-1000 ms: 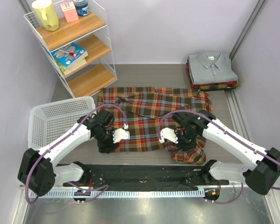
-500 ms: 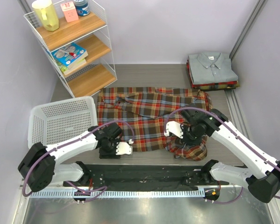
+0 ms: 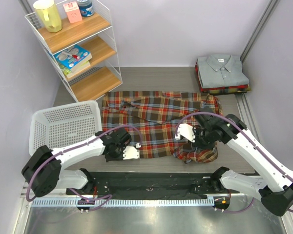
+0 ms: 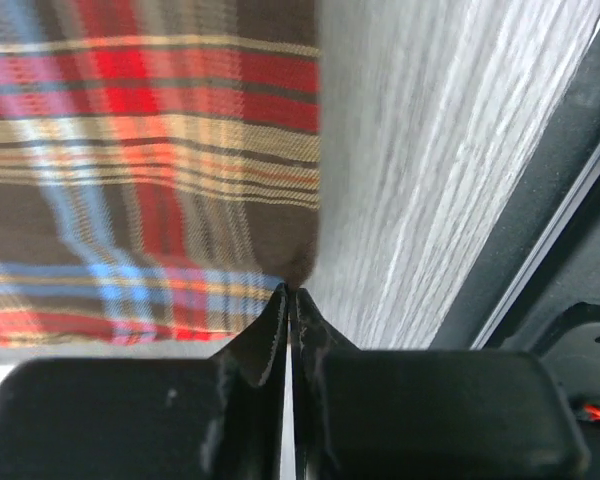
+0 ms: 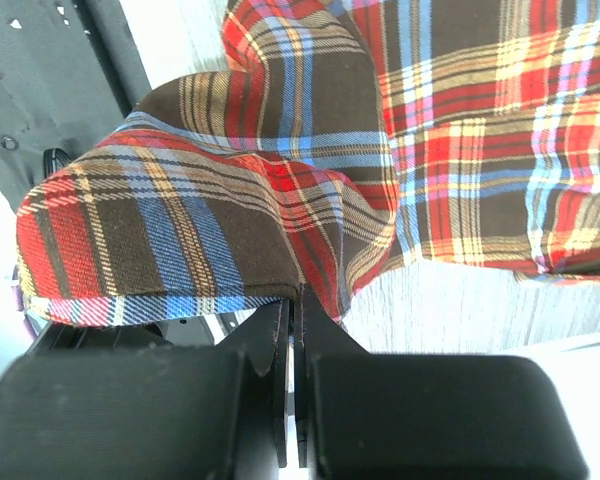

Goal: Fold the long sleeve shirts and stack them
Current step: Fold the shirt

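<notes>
"Where was the plaid shirt (image 3: 151,119)?"
"Spread on the table (image 3: 156,78), its near edge at both arms. The left gripper (image 4: 287,292) was pinched shut on a hem corner; the right gripper (image 5: 296,292) was clamped on a bunched fold."

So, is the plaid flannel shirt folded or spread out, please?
Mostly spread: the plaid flannel shirt lies flat on the table, only its right end bunched up by the right hand.

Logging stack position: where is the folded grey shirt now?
Top external view: the grey shirt tops the folded pile at the far right corner, beyond the plaid shirt.
</notes>
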Tool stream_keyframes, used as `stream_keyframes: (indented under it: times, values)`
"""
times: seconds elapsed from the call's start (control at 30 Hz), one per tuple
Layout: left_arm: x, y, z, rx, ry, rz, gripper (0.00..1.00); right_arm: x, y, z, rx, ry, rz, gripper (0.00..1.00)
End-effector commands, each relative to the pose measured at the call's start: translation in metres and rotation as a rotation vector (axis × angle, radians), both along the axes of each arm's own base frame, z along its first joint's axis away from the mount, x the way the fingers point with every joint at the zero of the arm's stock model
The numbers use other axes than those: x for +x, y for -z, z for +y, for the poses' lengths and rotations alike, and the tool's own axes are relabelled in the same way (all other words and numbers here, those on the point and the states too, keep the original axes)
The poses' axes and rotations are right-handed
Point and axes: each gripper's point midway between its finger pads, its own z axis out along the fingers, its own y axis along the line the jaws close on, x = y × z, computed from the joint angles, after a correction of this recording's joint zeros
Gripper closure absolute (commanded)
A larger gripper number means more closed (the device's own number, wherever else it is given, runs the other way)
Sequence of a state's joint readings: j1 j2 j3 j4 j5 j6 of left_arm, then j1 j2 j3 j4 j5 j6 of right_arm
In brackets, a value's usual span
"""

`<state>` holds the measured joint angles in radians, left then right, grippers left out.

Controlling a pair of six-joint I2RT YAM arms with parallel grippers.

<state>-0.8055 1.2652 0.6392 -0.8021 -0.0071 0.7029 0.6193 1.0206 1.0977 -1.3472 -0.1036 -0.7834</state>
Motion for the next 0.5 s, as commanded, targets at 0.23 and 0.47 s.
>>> stream_keyframes:
  times: [0.23, 0.47]
  values:
    - [0.027, -0.066, -0.022, -0.095, -0.036, -0.095, 1.00, 0.037, -0.055, -0.008, 0.014, 0.029, -0.195, 0.99]
    - [0.072, -0.096, -0.011, -0.128, -0.138, -0.157, 1.00, 0.074, -0.077, -0.027, -0.021, 0.035, -0.259, 0.99]
